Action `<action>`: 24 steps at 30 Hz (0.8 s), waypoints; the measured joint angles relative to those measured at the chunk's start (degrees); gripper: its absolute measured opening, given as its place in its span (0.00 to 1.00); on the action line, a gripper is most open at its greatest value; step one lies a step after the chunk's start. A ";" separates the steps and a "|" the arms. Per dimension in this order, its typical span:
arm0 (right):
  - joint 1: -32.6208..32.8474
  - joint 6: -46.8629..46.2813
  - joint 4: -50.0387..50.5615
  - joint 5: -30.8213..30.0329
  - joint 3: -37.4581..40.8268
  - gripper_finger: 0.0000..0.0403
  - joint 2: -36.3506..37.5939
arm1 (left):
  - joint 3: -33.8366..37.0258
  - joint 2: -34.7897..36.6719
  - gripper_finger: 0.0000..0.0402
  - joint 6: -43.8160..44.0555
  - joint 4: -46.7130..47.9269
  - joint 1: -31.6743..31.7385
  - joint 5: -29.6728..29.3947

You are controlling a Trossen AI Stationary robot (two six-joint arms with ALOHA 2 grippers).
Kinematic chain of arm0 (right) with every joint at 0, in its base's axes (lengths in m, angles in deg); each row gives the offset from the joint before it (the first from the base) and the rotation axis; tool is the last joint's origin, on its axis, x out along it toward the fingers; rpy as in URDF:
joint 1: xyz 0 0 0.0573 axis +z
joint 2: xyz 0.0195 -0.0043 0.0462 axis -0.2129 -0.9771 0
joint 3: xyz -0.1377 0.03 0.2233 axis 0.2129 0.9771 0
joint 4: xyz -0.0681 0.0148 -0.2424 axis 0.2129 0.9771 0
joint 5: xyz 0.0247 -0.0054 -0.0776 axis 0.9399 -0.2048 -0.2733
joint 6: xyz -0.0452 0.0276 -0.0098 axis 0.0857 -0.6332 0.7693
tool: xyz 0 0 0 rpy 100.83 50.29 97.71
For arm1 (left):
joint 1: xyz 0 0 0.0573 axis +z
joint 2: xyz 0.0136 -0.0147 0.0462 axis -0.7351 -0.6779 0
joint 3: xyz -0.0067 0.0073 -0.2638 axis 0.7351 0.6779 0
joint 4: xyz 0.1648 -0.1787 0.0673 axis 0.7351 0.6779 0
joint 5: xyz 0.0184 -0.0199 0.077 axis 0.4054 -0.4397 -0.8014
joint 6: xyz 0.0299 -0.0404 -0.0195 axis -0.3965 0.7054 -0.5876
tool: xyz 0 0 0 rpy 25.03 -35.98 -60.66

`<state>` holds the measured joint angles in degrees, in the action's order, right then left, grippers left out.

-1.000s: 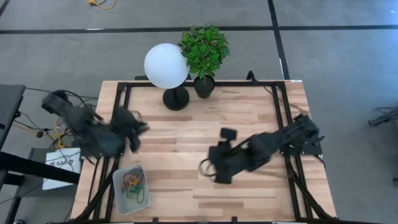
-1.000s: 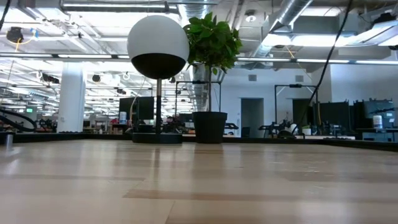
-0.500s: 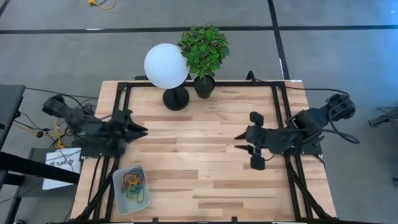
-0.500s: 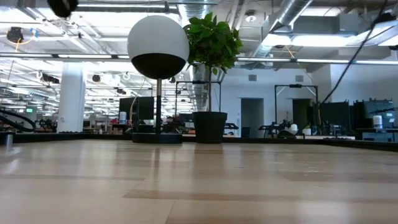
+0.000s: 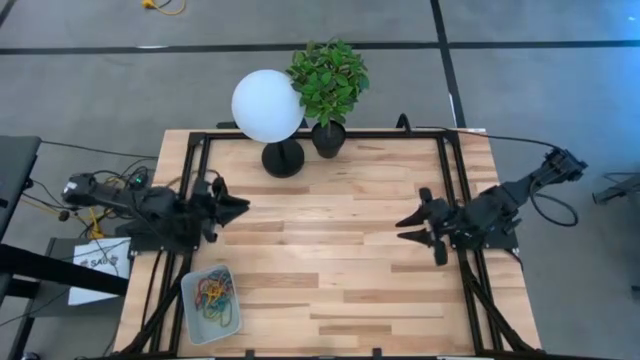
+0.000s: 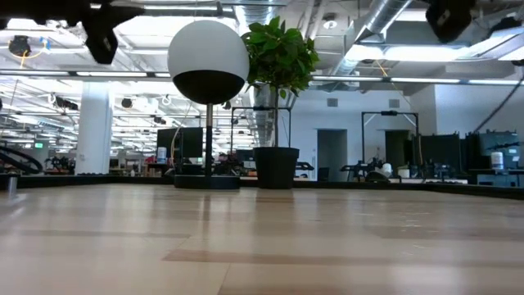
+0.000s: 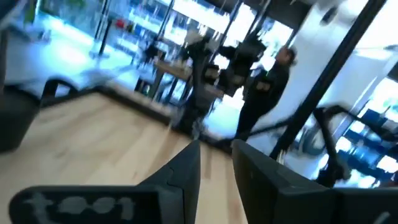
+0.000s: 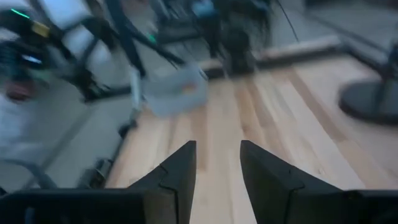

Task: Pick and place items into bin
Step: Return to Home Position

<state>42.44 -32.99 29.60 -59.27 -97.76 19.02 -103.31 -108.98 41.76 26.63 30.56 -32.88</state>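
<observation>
Rubber bands [image 5: 213, 294] in bin [image 5: 193, 310]: seen from high view, not low.

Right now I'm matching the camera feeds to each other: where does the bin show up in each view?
High view: bin at the lower-left corner of the table.
Low view: not in it.
Left wrist view: not in it.
Right wrist view: bin far off, at the table's edge.
Shared landmark: the lamp, which also shows in the low view.
</observation>
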 joint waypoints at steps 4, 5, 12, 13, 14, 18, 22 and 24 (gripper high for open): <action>-1.91 6.85 -12.88 6.60 8.52 0.29 8.07 | -0.02 0.15 0.21 -3.46 -6.20 7.85 11.26; -2.68 8.83 -16.04 8.73 10.38 0.29 9.37 | -0.02 -0.51 0.21 -4.25 -8.09 9.70 14.30; -9.31 11.43 -22.87 13.44 18.75 0.29 13.36 | -0.07 -6.52 0.21 2.28 -7.21 22.24 25.99; -10.24 11.43 -24.29 13.58 20.13 0.29 13.95 | 0.06 -7.24 0.21 2.77 -7.54 23.23 27.22; -11.13 11.43 -26.01 14.17 21.80 0.29 14.63 | 0.44 -7.90 0.21 2.65 -9.03 23.99 28.19; -14.66 10.37 -29.79 18.79 27.42 0.29 18.26 | 0.68 -8.68 0.21 0.97 -13.08 25.92 29.98; -16.89 10.09 -29.70 19.48 30.12 0.29 24.82 | 0.68 -5.46 0.21 -0.30 -13.35 27.50 35.08; -17.86 10.79 -28.20 19.50 30.85 0.29 28.50 | 0.68 -2.16 0.21 -1.01 -10.73 28.41 36.71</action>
<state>24.58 -22.19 1.40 -39.77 -66.92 47.53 -102.63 -111.15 40.75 15.91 58.97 3.83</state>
